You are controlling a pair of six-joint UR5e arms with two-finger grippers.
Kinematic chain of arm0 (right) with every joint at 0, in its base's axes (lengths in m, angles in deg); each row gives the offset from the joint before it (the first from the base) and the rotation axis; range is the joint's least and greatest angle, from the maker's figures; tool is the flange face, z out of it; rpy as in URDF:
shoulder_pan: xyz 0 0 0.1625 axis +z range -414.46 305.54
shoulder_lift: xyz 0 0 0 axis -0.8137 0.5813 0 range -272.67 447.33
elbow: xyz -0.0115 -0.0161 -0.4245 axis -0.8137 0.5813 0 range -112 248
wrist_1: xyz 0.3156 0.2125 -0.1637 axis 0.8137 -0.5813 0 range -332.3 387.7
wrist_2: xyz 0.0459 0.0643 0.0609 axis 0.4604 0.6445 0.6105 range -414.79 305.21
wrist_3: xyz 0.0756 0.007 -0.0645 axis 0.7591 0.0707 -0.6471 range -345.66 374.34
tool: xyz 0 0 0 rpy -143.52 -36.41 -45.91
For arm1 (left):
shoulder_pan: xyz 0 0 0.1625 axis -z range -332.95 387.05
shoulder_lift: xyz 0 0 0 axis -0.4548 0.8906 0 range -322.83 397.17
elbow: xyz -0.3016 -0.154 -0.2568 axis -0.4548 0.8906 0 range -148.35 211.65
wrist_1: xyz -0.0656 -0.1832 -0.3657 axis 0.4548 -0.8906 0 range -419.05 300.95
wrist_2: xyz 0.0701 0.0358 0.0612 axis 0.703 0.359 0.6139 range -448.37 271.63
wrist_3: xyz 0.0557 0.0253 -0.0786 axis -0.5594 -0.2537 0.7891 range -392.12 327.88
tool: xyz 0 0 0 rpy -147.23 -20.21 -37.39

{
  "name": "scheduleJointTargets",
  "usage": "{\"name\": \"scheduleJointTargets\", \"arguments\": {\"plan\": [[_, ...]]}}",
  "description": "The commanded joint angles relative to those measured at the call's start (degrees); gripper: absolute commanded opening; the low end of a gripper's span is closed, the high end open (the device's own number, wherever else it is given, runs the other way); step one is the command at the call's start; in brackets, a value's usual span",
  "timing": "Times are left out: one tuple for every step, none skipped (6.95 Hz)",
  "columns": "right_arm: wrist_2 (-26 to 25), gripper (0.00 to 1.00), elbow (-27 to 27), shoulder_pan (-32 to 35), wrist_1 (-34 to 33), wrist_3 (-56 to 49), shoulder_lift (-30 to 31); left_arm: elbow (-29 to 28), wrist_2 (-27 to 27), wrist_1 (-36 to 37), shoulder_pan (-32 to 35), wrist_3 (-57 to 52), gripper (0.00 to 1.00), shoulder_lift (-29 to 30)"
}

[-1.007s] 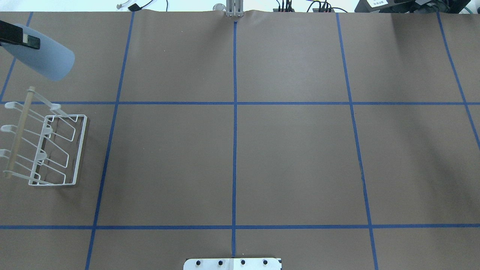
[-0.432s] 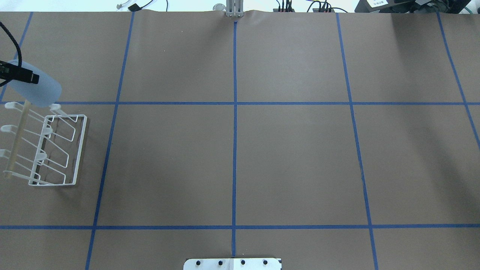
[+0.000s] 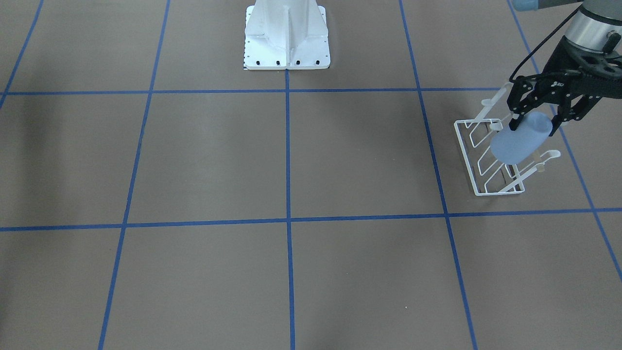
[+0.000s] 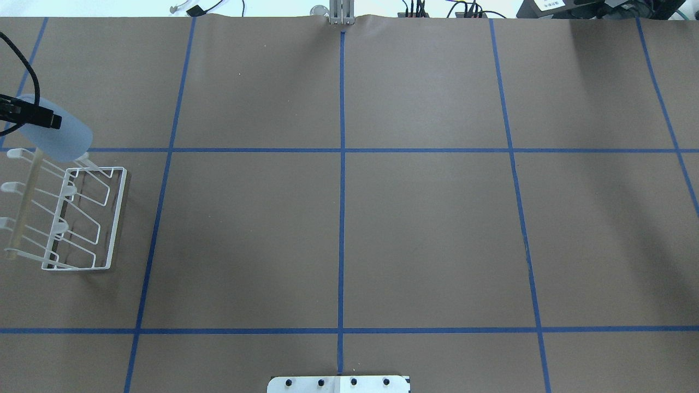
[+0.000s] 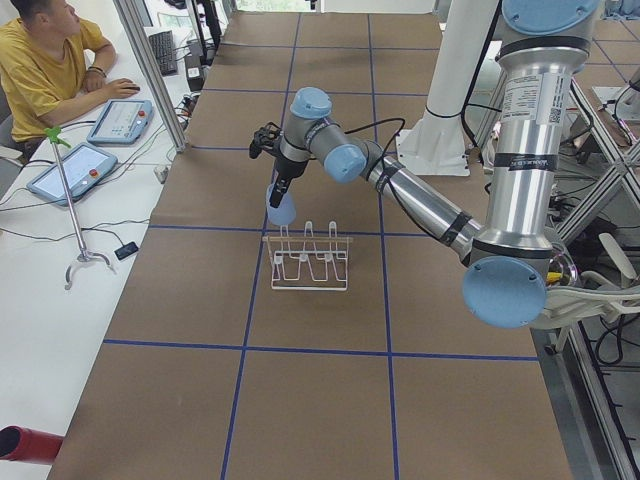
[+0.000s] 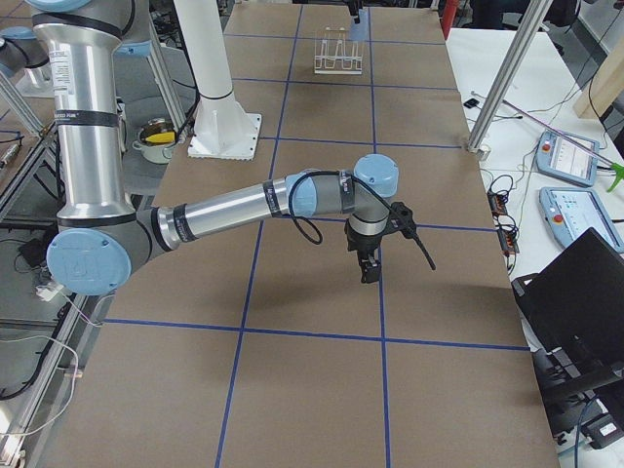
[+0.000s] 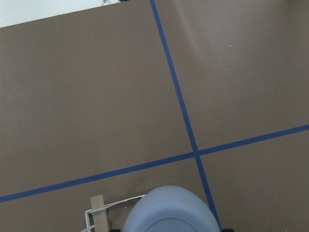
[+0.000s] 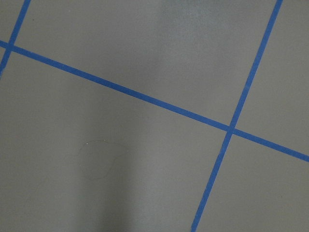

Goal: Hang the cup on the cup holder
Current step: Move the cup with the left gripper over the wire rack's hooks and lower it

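Note:
The light blue cup [image 3: 519,142] is tilted in my left gripper [image 3: 533,121], which is shut on its upper part. The cup hangs just over the far end of the white wire cup holder [image 3: 486,165], close to its end pegs; I cannot tell if it touches one. In the overhead view the cup [image 4: 61,137] sits at the rack's [image 4: 109,218] far end, with the left gripper [image 4: 38,117] at the left edge. The left wrist view shows the cup's base [image 7: 169,217] and the wooden rod's tip [image 7: 98,212]. My right gripper [image 6: 369,268] hovers over bare table, far from both; it is open.
The robot's base plate [image 3: 286,41] stands at the table's middle edge. Blue tape lines [image 4: 341,164] divide the brown table. An operator [image 5: 40,60] sits at a side table with tablets along the table's far side.
My left gripper has come down and towards the rack with the cup, from high near the far left to just over the rack's far end. The rack has not moved.

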Motion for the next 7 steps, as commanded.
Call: {"name": "scheduleJointTargets", "arguments": {"plan": [[0.0, 1.00, 0.0, 0.0, 0.0, 0.2, 0.0, -0.8, 1.2, 0.0, -1.9, 0.3, 0.00, -0.1], [0.0, 1.00, 0.0, 0.0, 0.0, 0.3, 0.0, -1.5, 1.2, -0.1, -1.9, 0.2, 0.00, 0.1], [0.0, 1.00, 0.0, 0.0, 0.0, 0.4, 0.0, -2.3, 1.2, -0.2, -2.0, 0.0, 0.00, 0.4], [-0.1, 1.00, 0.0, 0.0, 0.0, 0.5, 0.0, -3.4, 1.2, -0.7, -2.0, 0.0, 0.00, 0.5], [-0.1, 1.00, 0.0, 0.0, 0.0, 0.5, 0.0, -5.7, 1.2, -2.8, -2.3, 0.1, 0.00, 0.5], [-0.1, 1.00, 0.0, 0.0, 0.0, 0.5, 0.0, -8.1, 1.2, -5.0, -3.1, 0.3, 0.00, 0.7], [-0.1, 1.00, 0.0, 0.0, 0.0, 0.5, 0.0, -9.5, 1.2, -5.7, -3.4, 0.3, 0.00, 1.2]]}}
